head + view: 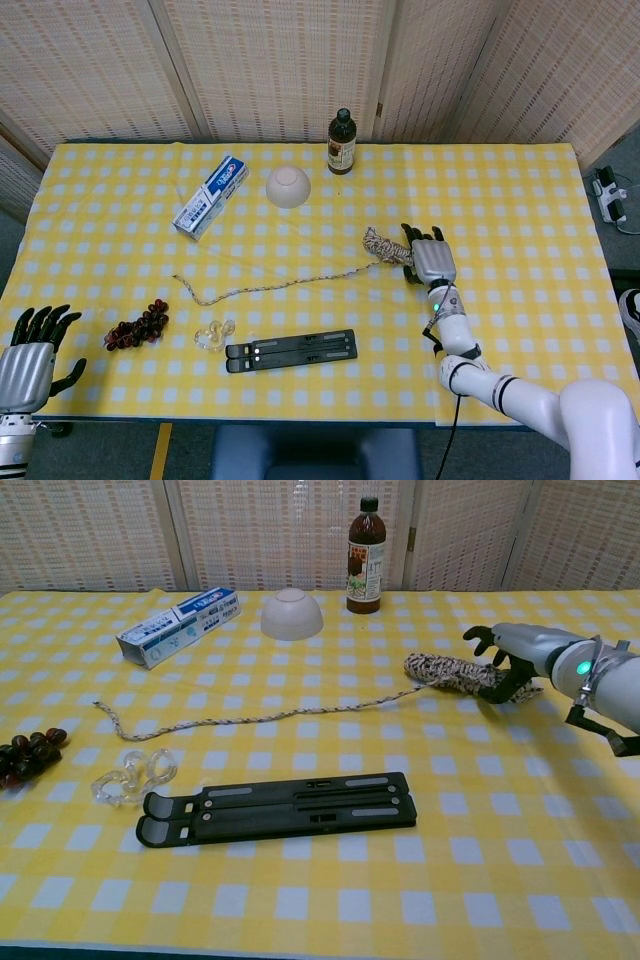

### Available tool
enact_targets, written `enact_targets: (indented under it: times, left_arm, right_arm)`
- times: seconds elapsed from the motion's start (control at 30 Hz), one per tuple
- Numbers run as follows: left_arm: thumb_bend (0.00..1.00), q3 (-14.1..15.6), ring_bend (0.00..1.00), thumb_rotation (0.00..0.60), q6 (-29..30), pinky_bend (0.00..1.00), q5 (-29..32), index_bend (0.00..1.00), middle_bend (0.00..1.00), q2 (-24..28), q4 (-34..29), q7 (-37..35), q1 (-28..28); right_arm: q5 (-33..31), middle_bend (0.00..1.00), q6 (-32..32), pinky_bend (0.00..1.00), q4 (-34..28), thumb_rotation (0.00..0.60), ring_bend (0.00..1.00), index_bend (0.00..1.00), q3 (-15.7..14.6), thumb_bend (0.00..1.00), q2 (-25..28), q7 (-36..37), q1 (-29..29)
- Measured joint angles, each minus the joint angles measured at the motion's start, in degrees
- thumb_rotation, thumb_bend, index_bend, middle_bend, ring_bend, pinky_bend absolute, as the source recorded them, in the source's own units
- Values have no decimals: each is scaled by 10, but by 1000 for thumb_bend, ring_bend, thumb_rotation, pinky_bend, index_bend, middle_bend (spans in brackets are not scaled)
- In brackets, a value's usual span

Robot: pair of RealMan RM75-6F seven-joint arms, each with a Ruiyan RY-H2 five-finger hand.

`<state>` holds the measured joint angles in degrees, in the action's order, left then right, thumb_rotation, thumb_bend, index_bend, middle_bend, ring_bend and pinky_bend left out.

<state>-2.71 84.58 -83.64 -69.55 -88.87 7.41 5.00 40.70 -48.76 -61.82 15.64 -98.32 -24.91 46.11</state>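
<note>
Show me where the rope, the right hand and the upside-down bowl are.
rope (452, 673), chest view, on the bundled end in the hand's fingers.
right hand (432, 262), head view, on the back of the hand.
bowl (291, 617), chest view, on its white side wall.

Woven beige folding screen panels (280, 60) across the top of the frame, yellow-and-white checked cloth covering the surface (520, 200), grey floor at the right edge, white power strip (611, 195) at upper right, even indoor light
</note>
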Motion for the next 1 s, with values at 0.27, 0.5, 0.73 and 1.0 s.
enact_targets:
  times: [0.27,0.5,0.73,1.0]
  left_arm:
    - [337,1,115,600,-2,0,-2,237,163,-2,0,0,2]
    - [337,0,116,600,-3,0,-2,232,163,-1,1,2,3]
    - [337,-6,121,600,-11,0,-16,235,162,7,-3,5,21]
    - [337,-24,216,600,-29,105,-54,299,229,10,-10,5,69]
  right_arm:
    - [7,296,-4,153,4,600,333,325,-1,454,-6,-2,1]
    - [21,378,-15,245,12,600,405,488,1,453,-11,-4,3]
    - [51,490,-28,389,8,600,517,619,-3,584,-9,-1,1]
    - [128,547,-52,451,-65,600,584,694,-12,700,37,42,-15]
